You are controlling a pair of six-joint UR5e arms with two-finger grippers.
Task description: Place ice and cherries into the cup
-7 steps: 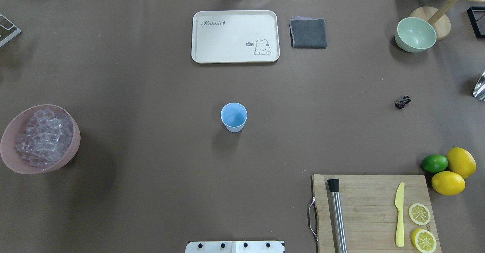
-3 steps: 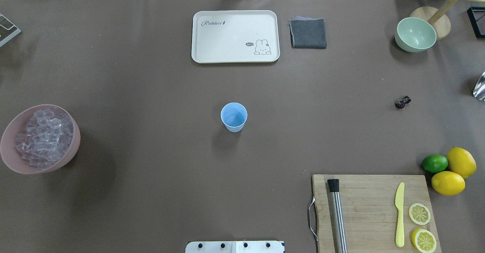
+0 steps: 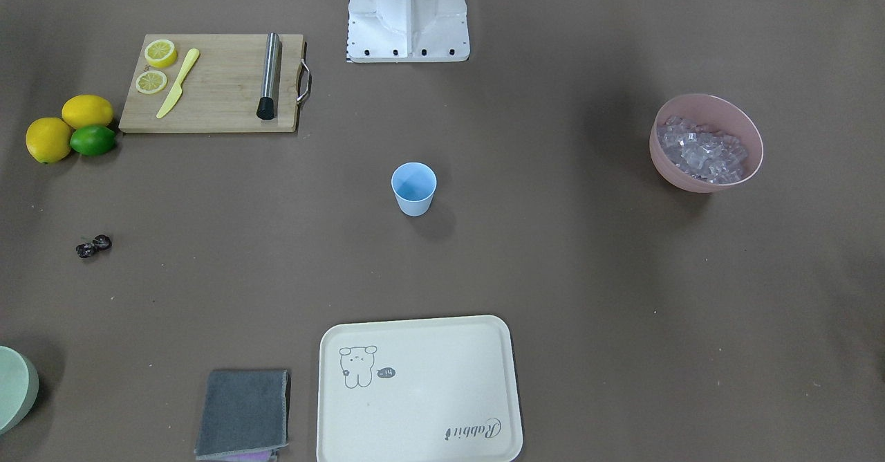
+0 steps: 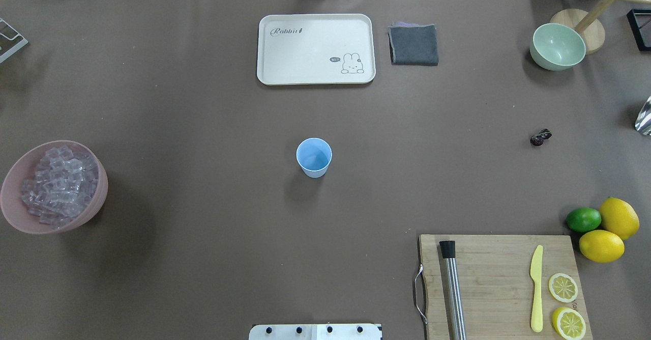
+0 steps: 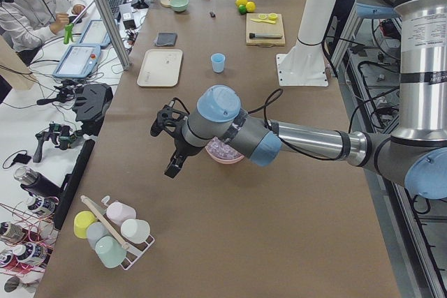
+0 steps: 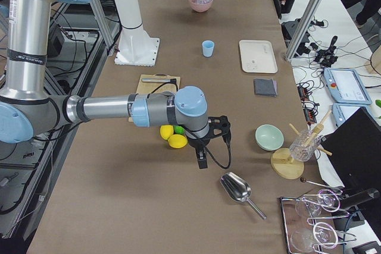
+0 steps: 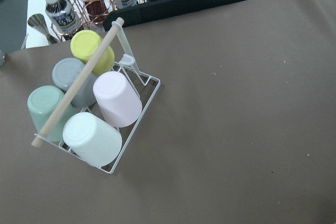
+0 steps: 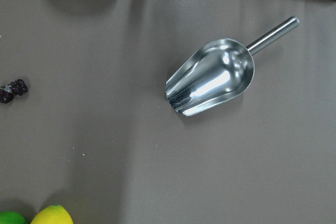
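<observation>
Right tool (image 6: 201,162) seemingly near cherries (image 8: 11,91), cup (image 4: 314,157) far

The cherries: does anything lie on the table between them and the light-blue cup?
Nothing visible does. In the overhead view only bare brown table lies between the cherries and the light-blue cup. The cutting board sits nearer the robot, off that line.

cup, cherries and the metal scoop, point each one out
cup (image 4: 314,158): overhead exterior view, on its inside.
cherries (image 4: 538,139): overhead exterior view, on one fruit of the pair.
scoop (image 8: 212,80): right wrist-mounted view, inside its shiny bowl.
</observation>
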